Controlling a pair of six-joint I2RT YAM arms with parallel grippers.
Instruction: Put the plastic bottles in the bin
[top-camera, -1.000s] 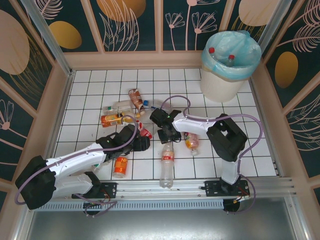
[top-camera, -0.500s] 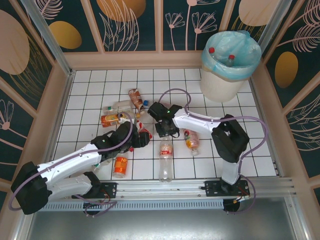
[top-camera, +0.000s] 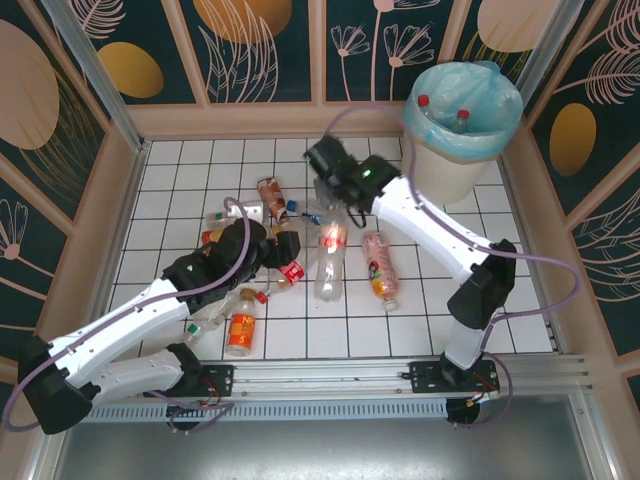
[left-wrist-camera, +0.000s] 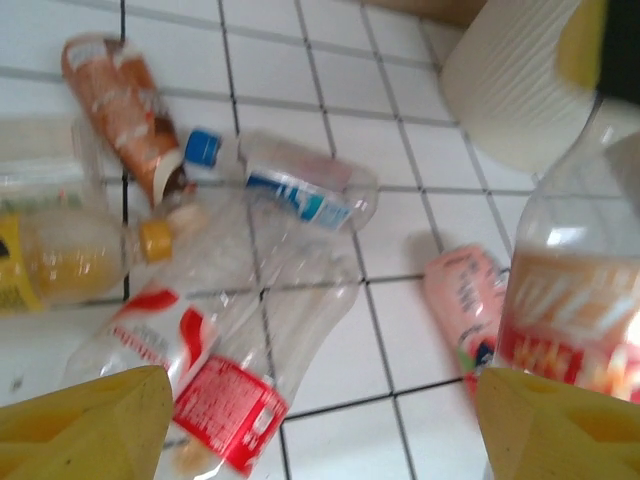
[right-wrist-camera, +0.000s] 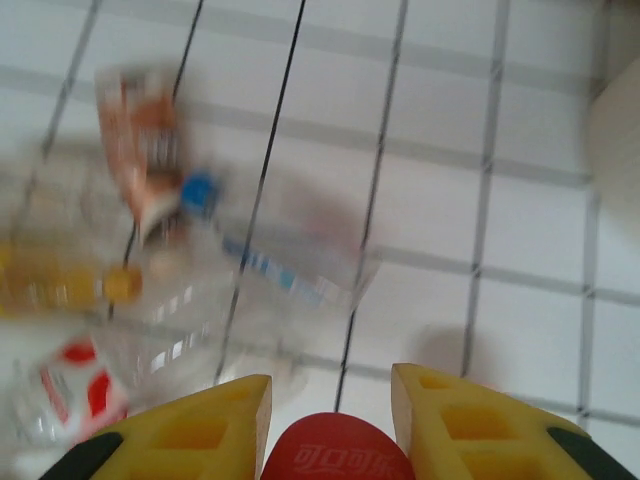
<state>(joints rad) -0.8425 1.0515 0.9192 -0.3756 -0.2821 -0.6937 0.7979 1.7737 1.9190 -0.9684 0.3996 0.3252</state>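
Now mid-carry: gripping a red-capped bottle (top-camera: 328, 258) by the neck in the narrowed right gripper (right-wrist-camera: 330, 400), hanging over the tiles (top-camera: 520, 300) left of the bin (top-camera: 440, 170). Next, swing right and lift above the rim before release. Holding the left gripper (left-wrist-camera: 320, 385) wide and empty over the loose bottles (left-wrist-camera: 290, 190); open tiles toward the bin.

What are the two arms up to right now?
Right gripper shut on red-capped clear plastic bottle, hanging. Left gripper open above scattered plastic bottles. Round cream bin, blue-lined, beyond; nothing visibly between.
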